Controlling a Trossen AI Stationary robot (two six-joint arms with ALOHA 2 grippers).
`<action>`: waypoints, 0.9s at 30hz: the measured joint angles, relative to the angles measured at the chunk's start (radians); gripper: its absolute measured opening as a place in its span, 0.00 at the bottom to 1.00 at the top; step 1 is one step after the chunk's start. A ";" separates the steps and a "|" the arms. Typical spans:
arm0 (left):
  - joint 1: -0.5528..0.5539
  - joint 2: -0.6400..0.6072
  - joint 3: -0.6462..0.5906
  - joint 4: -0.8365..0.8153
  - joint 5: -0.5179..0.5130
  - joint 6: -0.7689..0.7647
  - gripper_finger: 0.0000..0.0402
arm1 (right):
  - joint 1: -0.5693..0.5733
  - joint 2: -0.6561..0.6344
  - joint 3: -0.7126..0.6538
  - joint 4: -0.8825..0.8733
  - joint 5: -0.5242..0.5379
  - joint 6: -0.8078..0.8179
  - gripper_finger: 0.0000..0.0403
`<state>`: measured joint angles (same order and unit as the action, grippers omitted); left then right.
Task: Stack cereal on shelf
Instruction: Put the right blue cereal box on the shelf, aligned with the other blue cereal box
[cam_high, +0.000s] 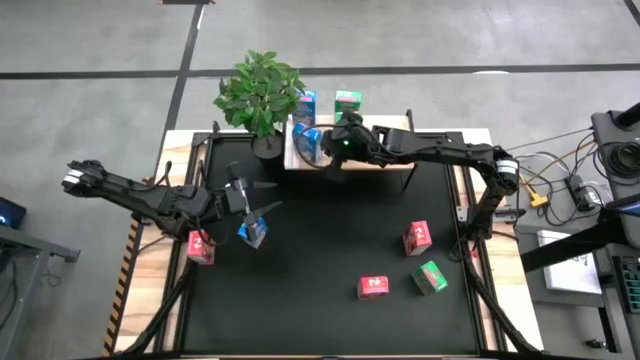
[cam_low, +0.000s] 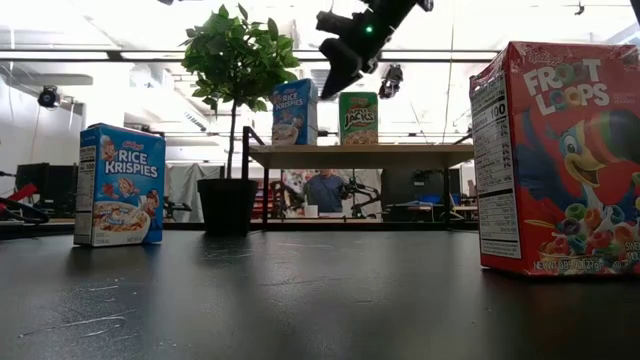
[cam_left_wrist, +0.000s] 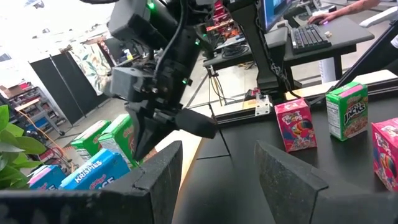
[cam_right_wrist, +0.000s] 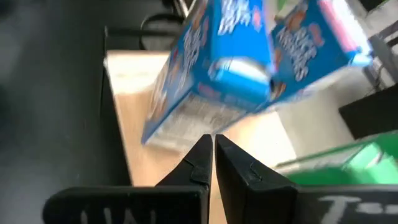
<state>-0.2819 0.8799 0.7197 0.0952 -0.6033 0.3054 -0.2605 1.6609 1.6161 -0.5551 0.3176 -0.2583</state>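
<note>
A red box (cam_low: 565, 160) stands closest, upright on the black table (cam_low: 320, 300), not yet stacked. Across from it a blue box (cam_low: 120, 185) stands upright too, just beside my left gripper (cam_left_wrist: 219, 149). Those fingers are spread with nothing between them, I judge so they can take that box next.

Farther back, beside the plant (cam_low: 237, 60), is the shelf (cam_low: 380, 155). It carries a blue shelf box (cam_low: 294, 112) and a green box (cam_low: 358, 118), both upright with labels facing out. The high view shows a second blue (cam_high: 312, 146) lower on the plank.

My right gripper (cam_right_wrist: 212, 140) hangs over the shelf with its fingers clenched tip to tip on nothing. The blue cardboard below them is blurred, so I cannot tell whether it stands or leans. I bring this hand to the boxes so it can nudge the askew blue one straight. Most of the cereal is on the table, well apart from the shelf.
</note>
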 joint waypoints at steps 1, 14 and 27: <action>0.000 0.000 0.000 0.000 0.000 0.000 0.46 | 0.001 0.000 0.000 -0.016 -0.001 0.008 0.02; 0.000 0.000 0.000 0.000 0.000 0.000 0.46 | -0.001 0.067 -0.005 0.103 -0.003 -0.044 0.02; 0.000 0.003 -0.003 -0.009 0.000 -0.004 0.46 | 0.007 0.057 -0.005 0.069 0.076 -0.068 0.02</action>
<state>-0.2819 0.8829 0.7163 0.0864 -0.6035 0.3017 -0.2531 1.7182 1.6112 -0.4857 0.3931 -0.3260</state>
